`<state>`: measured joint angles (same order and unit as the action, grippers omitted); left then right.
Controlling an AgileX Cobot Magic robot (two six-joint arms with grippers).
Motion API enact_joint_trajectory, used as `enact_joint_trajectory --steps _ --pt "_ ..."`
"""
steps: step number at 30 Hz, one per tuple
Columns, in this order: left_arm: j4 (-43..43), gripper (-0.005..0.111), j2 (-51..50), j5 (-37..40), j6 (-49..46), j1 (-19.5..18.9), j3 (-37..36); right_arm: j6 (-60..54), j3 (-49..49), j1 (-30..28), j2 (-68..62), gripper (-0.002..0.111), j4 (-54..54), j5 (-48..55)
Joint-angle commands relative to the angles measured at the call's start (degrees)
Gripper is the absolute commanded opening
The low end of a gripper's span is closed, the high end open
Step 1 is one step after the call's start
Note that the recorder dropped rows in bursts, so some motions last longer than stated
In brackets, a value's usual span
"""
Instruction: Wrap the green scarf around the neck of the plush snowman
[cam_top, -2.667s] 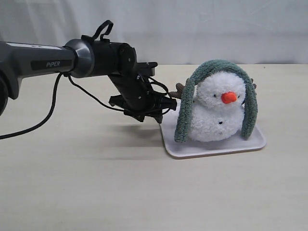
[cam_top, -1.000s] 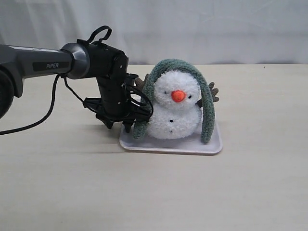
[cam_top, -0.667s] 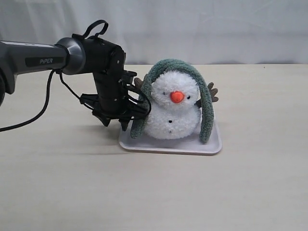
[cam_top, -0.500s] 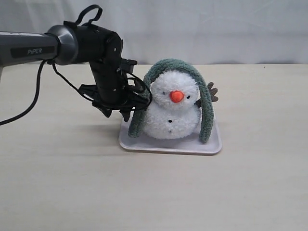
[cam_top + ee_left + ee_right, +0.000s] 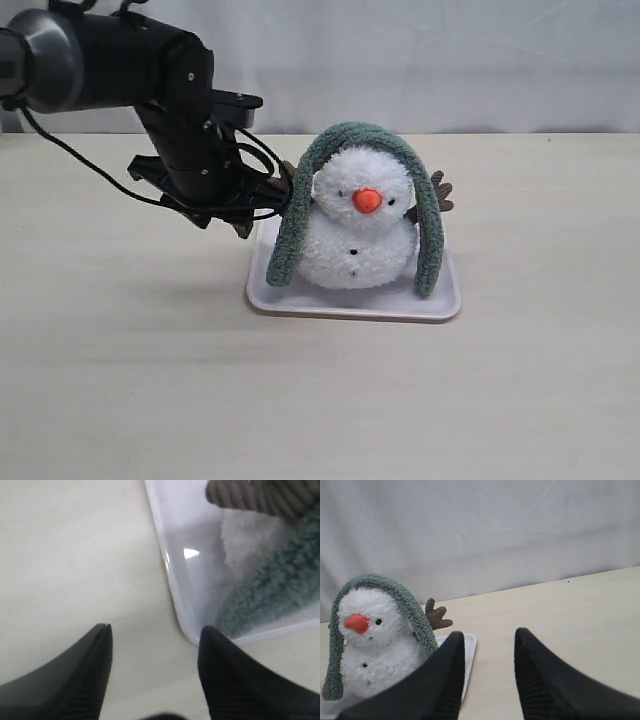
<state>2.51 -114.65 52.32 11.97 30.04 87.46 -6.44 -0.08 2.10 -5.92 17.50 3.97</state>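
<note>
The plush snowman sits upright on a white tray. The green scarf lies over the top of its head, and both ends hang down its sides to the tray. My left gripper hovers beside the scarf's left end, just above the tray's left edge. In the left wrist view this gripper is open and empty over the table, next to the tray corner and the scarf end. My right gripper is open and empty, off to one side of the snowman. It is outside the exterior view.
A brown twig arm sticks out on the snowman's right side; the other twig arm shows in the left wrist view. A pale curtain closes off the back of the beige table.
The tray with the snowman slid left earlier. Over the last second my left arm rose and drew back to the left, and the scarf's left end shifted slightly outward.
</note>
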Motion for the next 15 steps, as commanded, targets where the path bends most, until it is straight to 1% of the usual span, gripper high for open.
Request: enact_joint_trajectory --steps 1,3,5,10,15 --pt "0.0 0.05 9.5 -4.0 -0.2 0.0 -6.5 -0.2 0.1 0.0 -0.1 0.033 0.0 0.2" --pt "0.1 0.049 14.8 -6.9 -0.2 0.0 -10.4 -0.2 0.1 0.0 -0.1 0.033 0.0 0.2" --pt "0.4 0.046 20.3 -10.2 -0.2 0.0 -14.2 -0.2 0.1 0.0 -0.1 0.033 0.0 0.2" --pt "1.4 0.028 32.9 -17.5 -0.3 0.0 -23.9 -0.4 0.1 0.0 -0.1 0.033 0.0 0.2" --pt "3.1 0.01 44.6 -19.9 -0.3 0.0 -29.9 -0.4 0.1 0.0 -0.1 0.033 0.0 0.2"
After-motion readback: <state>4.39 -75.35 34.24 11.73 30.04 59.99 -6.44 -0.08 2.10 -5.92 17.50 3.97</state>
